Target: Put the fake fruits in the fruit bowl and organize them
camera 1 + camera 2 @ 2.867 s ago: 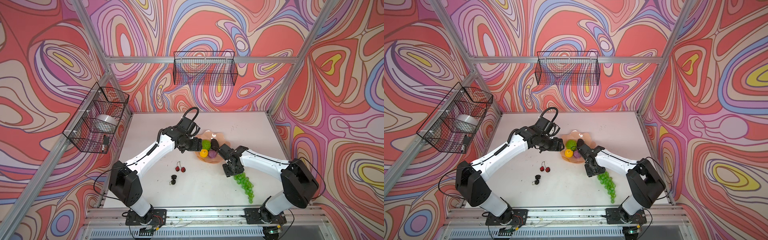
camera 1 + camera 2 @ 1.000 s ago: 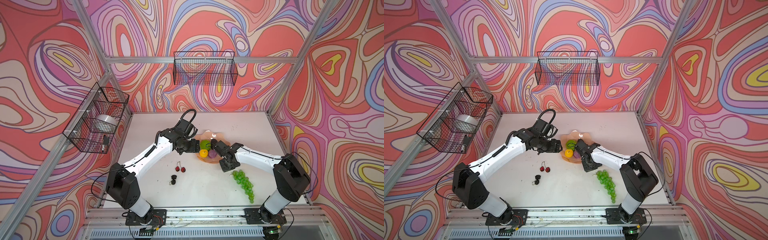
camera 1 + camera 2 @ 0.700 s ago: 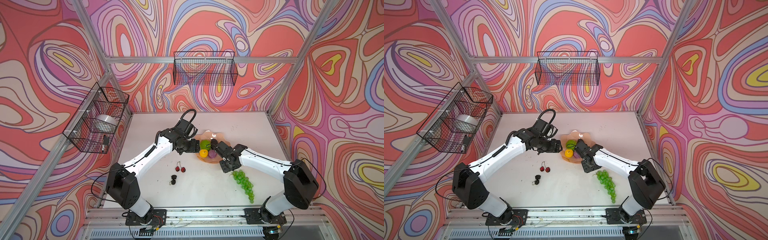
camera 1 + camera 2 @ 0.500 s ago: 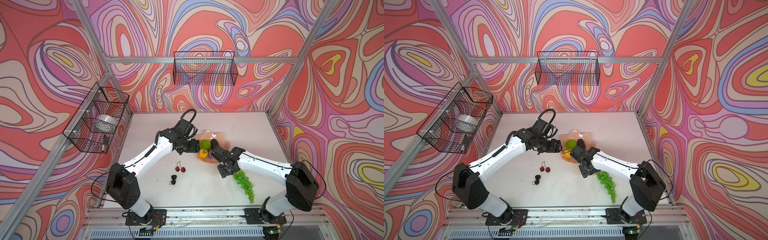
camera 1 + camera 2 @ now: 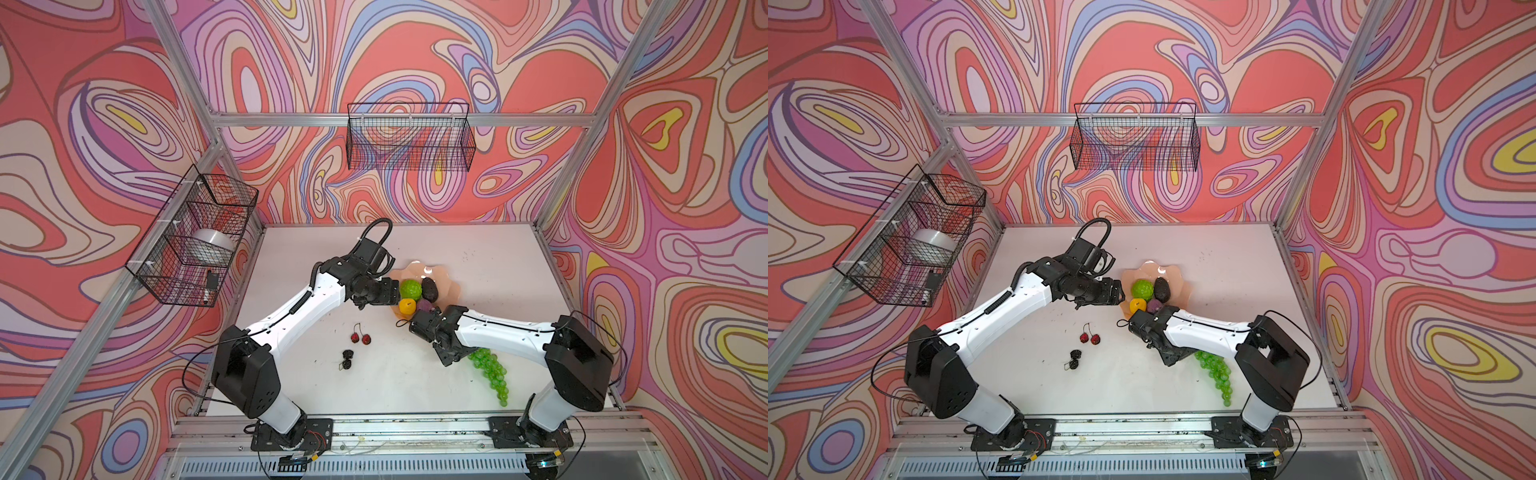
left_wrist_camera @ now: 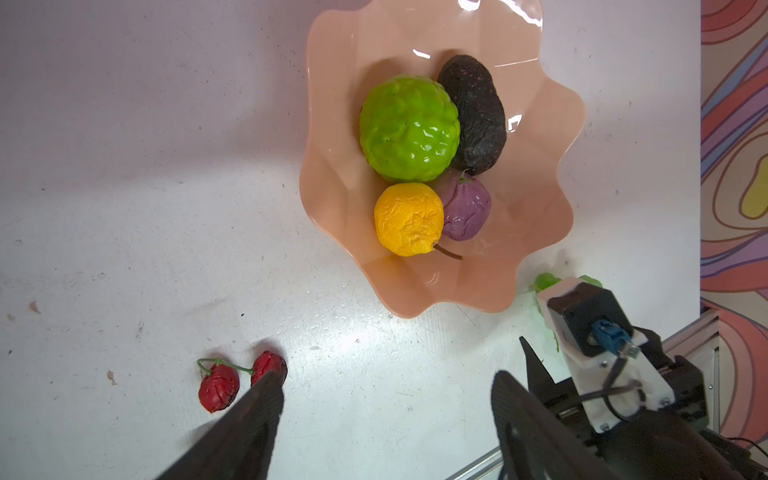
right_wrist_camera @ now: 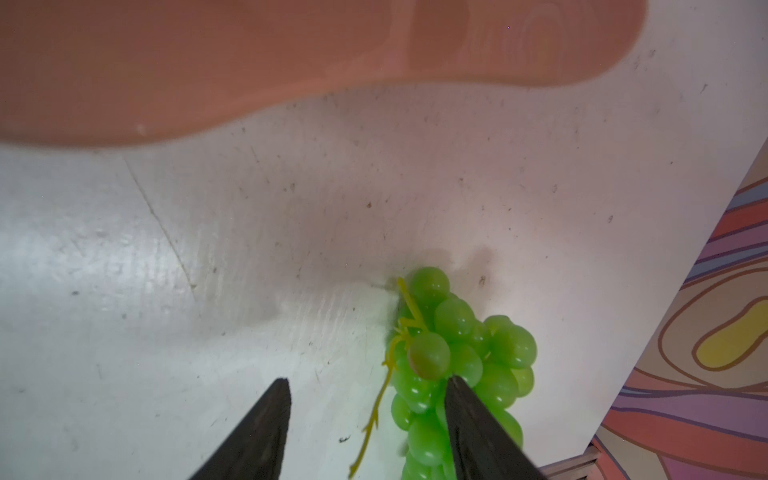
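The fruit bowl [image 6: 340, 124], a glossy peach-pink dish with a scalloped rim, sits on the white table [image 5: 415, 386], and four of the fake fruits lie clustered in its middle. The bumpy lime-green ball [image 6: 409, 129] touches the dark avocado [image 6: 473, 112]. On the side of the bowl nearer the robot's bases, the yellow fruit [image 6: 407, 218] presses against the purple bumpy ball [image 6: 465, 208]. Three fruits lie outside the bowl. The red cherry pair [image 6: 218, 386] is on the table off the bowl's left front, well clear of the rim. The black berries [image 5: 347, 359] are a little farther from the bowl than the cherries. The green grape bunch [image 7: 453, 353] is stretched out off the bowl's right front, its stem end pointing toward the bowl. The left gripper [image 6: 386, 386] hovers at the bowl's left edge with its jaws spread wide and nothing between them (in its wrist view one fingertip covers part of a cherry). The right gripper [image 7: 368, 384] is low over the table just in front of the bowl. Its jaws are parted and hold nothing. One finger overlaps the top of the grape bunch, and the thin yellow stem trails in the gap, but I cannot tell whether the finger touches the grapes.
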Controlling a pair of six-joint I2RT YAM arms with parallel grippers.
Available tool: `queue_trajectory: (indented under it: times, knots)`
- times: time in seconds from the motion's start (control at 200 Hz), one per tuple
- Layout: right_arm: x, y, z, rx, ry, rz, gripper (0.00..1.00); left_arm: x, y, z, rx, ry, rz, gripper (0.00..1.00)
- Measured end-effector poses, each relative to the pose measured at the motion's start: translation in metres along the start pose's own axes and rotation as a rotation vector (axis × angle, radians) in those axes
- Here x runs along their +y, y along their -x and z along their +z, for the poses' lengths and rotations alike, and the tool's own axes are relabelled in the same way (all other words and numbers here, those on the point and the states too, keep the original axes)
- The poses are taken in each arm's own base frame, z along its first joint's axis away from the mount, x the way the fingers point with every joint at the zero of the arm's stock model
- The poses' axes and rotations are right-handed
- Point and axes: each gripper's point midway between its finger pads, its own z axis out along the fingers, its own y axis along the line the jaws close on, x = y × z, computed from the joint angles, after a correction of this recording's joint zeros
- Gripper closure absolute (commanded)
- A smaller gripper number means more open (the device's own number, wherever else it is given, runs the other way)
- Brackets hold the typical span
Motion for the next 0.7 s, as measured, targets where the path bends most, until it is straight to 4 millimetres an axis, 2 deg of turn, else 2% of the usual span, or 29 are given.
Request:
queue_trajectory:
  times: [0.08, 0.19, 0.235, 0.416, 0.696]
  knots:
    - [0.0015, 0.0017, 0.0018, -0.004, -0.001, 0.005, 0.43, 0.0000, 0.0000, 0.0000, 0.000, 0.000, 0.000, 0.18]
    - [0.0005, 0.0032, 0.0022, -0.011, -0.009, 0.016, 0.63, 0.0000, 0.0000, 0.0000, 0.000, 0.000, -0.001, 0.18]
    - [-0.0008, 0.0037, 0.0023, -0.014, -0.016, 0.021, 0.67, 0.0001, 0.0000, 0.0000, 0.000, 0.000, -0.002, 0.18]
    - [-0.0014, 0.0037, 0.0047, -0.011, -0.029, 0.030, 0.70, 0.0000, 0.0000, 0.0000, 0.000, 0.000, -0.002, 0.18]
    - [-0.0027, 0.0044, 0.0088, -0.008, -0.054, 0.033, 0.82, 0.0000, 0.0000, 0.0000, 0.000, 0.000, -0.002, 0.18]
